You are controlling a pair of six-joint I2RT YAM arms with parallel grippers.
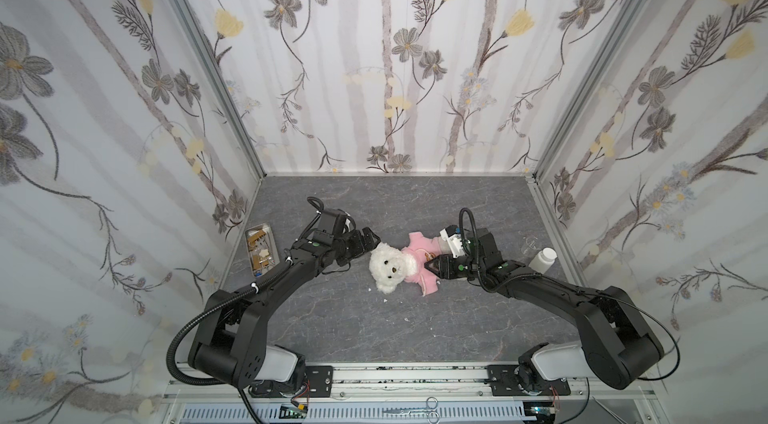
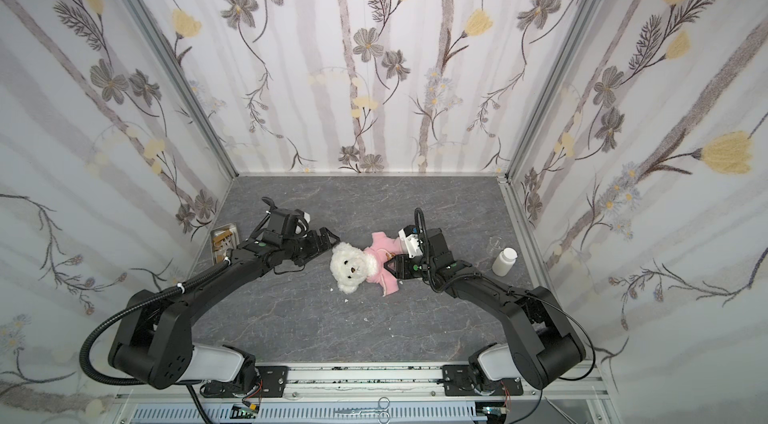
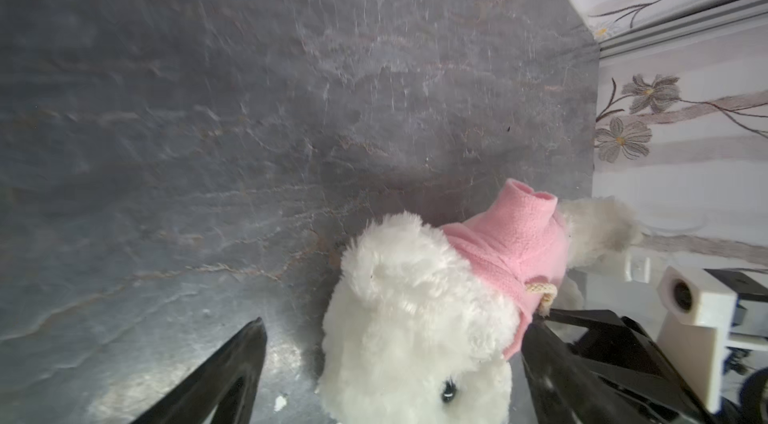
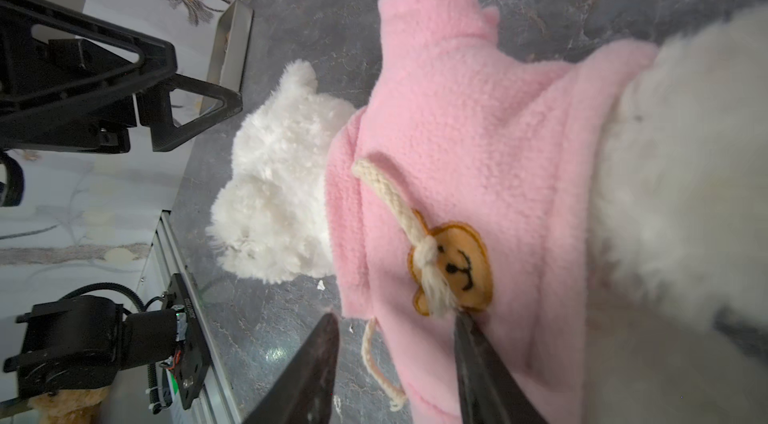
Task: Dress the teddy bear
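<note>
The teddy bear [image 1: 390, 270] lies on its back at the middle of the grey table, head toward the left arm, in both top views [image 2: 351, 270]. A pink hoodie [image 1: 419, 253] with an orange bear patch [image 4: 455, 272] covers its body. My left gripper [image 1: 372, 241] is open, and its jaws stand wide on either side of the bear's head [image 3: 415, 318] without gripping it. My right gripper [image 4: 395, 316] is open over the hoodie's near edge. One finger rests on the pink fleece by the patch, the other stands beside the fabric. A cream drawstring [image 4: 374, 359] hangs between them.
A metal tray [image 1: 248, 243] of small parts stands by the left wall. A white bottle [image 1: 542, 259] and a clear glass [image 1: 530, 245] stand by the right wall. Small white crumbs [image 1: 385, 300] lie in front of the bear. Scissors [image 1: 415, 403] lie on the front rail.
</note>
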